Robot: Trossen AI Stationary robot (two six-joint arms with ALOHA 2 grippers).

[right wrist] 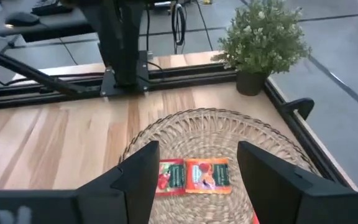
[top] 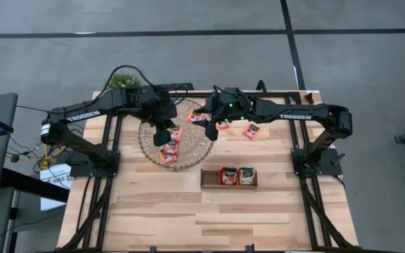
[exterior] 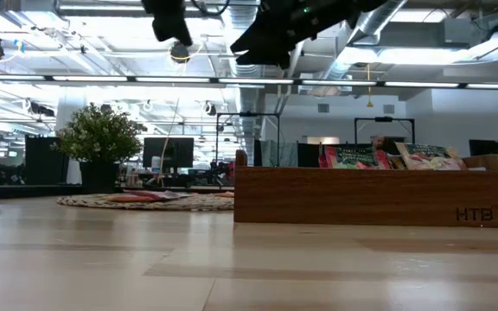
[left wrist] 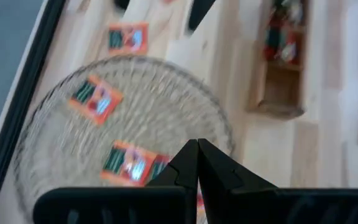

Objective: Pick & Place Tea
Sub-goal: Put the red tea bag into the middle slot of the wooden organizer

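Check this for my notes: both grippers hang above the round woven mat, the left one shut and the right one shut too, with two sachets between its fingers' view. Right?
Not quite. The left gripper is shut, but the right gripper is open: the right wrist view shows its fingers standing wide apart, empty, above two red sachets lying on the woven mat.

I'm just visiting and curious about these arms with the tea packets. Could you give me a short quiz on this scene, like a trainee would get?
1. True or false: the right gripper is open above the round woven mat.
2. Multiple choice: the brown wooden tray holds how many small square tea sachets? A none, B two, C five.
3. Fill in: the left gripper is ____ and empty.

Key: 1 true. 2 B. 3 shut.
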